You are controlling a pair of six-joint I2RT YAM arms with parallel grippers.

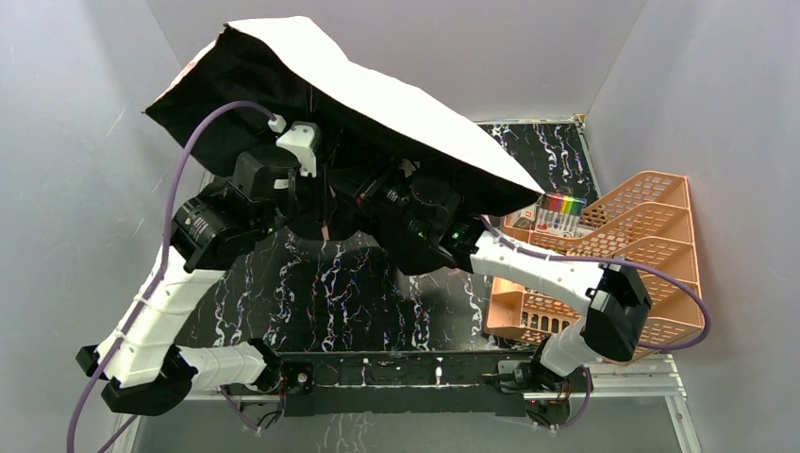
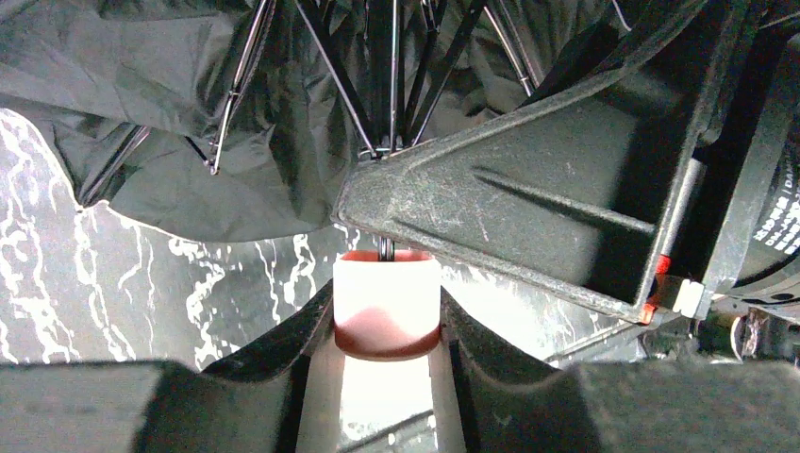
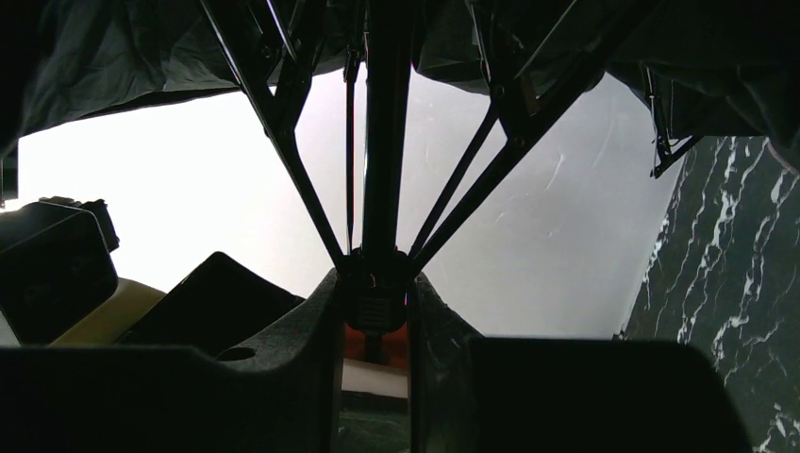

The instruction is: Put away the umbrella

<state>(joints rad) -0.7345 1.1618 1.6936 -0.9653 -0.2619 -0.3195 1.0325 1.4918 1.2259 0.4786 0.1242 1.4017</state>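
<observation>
Top external view: the umbrella (image 1: 377, 104) hangs tilted above the marbled table (image 1: 311, 293), its slack canopy spread over both wrists, black face down. On the left, the left gripper (image 2: 387, 335) is clamped on the pink handle (image 2: 387, 288). To its right, the right gripper (image 3: 377, 316) pinches the rib hub (image 3: 377, 300) on the shaft (image 3: 385, 142), just above that handle. Collapsing seems to be the step: both grips should stay in line with the shaft, without twisting, so the thin ribs (image 3: 283, 142) fold. An orange mesh rack (image 1: 651, 236) stands far right.
</observation>
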